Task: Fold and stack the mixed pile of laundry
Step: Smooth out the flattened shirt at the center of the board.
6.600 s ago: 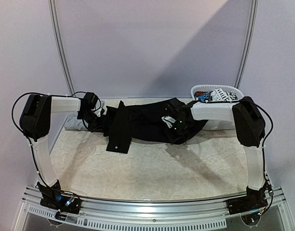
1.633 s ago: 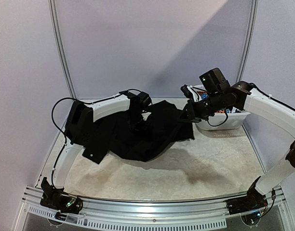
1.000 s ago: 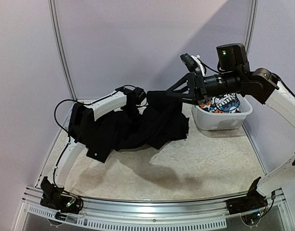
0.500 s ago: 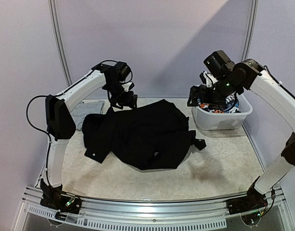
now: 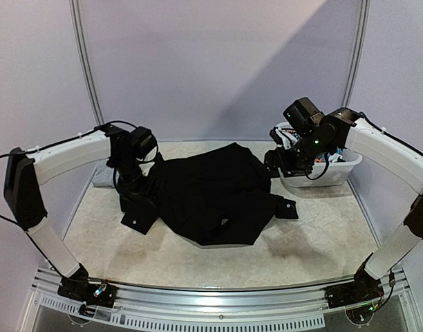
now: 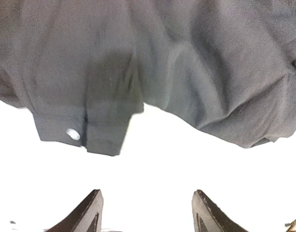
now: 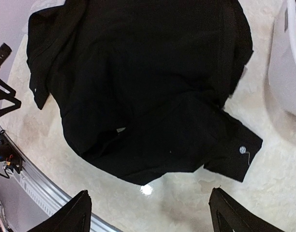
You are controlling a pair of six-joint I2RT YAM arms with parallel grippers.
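The large black long-sleeved garment (image 5: 211, 197) lies spread across the middle of the table, one buttoned cuff (image 5: 286, 208) at its right and another (image 6: 73, 134) at its left. My left gripper (image 5: 132, 188) hangs open just over the left sleeve; in the left wrist view its gripper (image 6: 147, 212) holds nothing. My right gripper (image 5: 275, 160) hovers open above the garment's right shoulder, and in the right wrist view the gripper (image 7: 150, 215) is empty, with the garment (image 7: 148, 92) below. A light grey top (image 5: 99, 180) peeks out behind the left arm. A printed piece (image 5: 333, 155) lies in the basket.
A white plastic laundry basket (image 5: 322, 176) stands at the back right, right beside my right wrist, and its wall (image 7: 288, 63) shows in the right wrist view. Bare tabletop runs along the front (image 5: 218, 266). A metal rail (image 5: 218, 304) marks the near edge.
Both grippers have let go of the black garment, which now lies flat. The left arm has risen and swung over to the left sleeve. The right arm has risen.
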